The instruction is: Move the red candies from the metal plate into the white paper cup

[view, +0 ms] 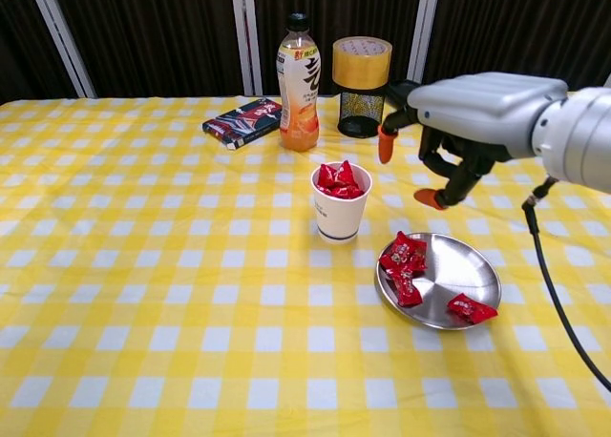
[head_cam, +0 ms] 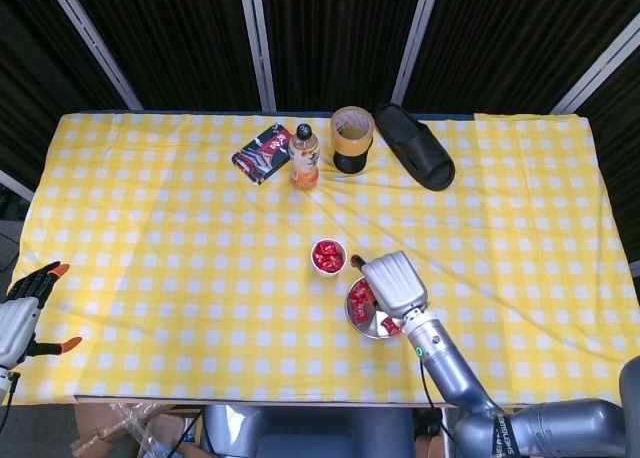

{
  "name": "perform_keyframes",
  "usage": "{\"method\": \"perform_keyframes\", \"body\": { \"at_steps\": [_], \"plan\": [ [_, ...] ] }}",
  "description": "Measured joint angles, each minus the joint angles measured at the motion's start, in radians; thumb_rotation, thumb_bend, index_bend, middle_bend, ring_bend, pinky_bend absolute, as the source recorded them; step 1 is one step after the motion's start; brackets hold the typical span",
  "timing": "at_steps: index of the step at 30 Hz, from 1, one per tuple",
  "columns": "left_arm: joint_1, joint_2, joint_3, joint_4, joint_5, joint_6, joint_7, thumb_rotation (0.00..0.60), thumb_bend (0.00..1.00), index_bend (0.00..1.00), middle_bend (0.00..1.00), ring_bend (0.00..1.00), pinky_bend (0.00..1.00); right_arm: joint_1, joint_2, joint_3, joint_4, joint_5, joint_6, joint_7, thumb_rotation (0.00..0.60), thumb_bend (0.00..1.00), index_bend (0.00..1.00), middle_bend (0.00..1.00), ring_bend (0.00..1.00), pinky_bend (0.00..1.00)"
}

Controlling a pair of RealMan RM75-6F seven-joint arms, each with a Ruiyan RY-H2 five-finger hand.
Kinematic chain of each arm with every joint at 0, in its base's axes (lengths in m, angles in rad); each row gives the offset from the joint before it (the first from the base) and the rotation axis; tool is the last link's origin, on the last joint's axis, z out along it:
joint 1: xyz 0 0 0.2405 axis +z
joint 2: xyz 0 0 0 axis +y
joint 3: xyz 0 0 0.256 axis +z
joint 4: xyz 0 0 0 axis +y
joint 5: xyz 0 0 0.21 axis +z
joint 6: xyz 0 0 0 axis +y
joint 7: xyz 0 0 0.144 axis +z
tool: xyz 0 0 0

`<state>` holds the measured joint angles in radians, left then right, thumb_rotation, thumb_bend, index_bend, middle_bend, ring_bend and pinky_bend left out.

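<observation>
— Below my right hand (view: 456, 132), what are you seeing?

— My right hand is hanging with its orange-tipped fingers (view: 386, 147) apart and nothing in them, above the round metal plate (view: 477, 277). Red wrapped candies (view: 405, 257) are lying on that plate, a cluster under the hand's near-left side and one candy (view: 471, 308) at the edge nearer my chest.

— And the white paper cup (view: 339, 212)?

— It is standing upright just to the left of my right hand, apart from it, with red candies (head_cam: 327, 256) showing at its rim.

— Anything beyond the hand?

— An orange drink bottle (view: 298, 83), a yellow tape roll (view: 362, 60) on a black mesh holder (view: 359, 114), a dark flat packet (view: 242, 122) and a black slipper (head_cam: 414, 145) are sitting farther back on the yellow checked cloth (view: 143, 294).

— Your left hand (head_cam: 24, 316)?

— It is hovering well off to the left at the table's edge, fingers spread, holding nothing.
</observation>
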<state>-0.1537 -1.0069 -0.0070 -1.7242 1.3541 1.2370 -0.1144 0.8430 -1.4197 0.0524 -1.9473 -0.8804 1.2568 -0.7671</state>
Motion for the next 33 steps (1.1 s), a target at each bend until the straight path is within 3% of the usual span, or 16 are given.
{"method": "perform_keyframes", "body": {
  "at_steps": [4,8,33],
  "plan": [
    [0.004,-0.006,-0.002,0.003,0.003,0.013,0.006,0.6,0.07,0.02,0.0,0.0,0.0,-0.042,-0.021,-0.047,0.026,-0.041,0.014,0.004,0.6,0.41,0.27,0.83,0.94,1.0],
    [0.009,-0.01,-0.001,0.005,0.008,0.023,0.013,0.6,0.06,0.02,0.0,0.0,0.0,-0.067,-0.048,-0.057,0.057,-0.045,0.01,0.019,0.6,0.41,0.25,0.83,0.94,1.0],
    [0.003,-0.012,-0.002,0.007,-0.002,0.007,0.016,0.6,0.06,0.02,0.0,0.0,0.0,-0.073,-0.116,0.012,0.185,0.054,-0.127,0.08,0.6,0.41,0.3,0.83,0.94,1.0]
  ]
}}
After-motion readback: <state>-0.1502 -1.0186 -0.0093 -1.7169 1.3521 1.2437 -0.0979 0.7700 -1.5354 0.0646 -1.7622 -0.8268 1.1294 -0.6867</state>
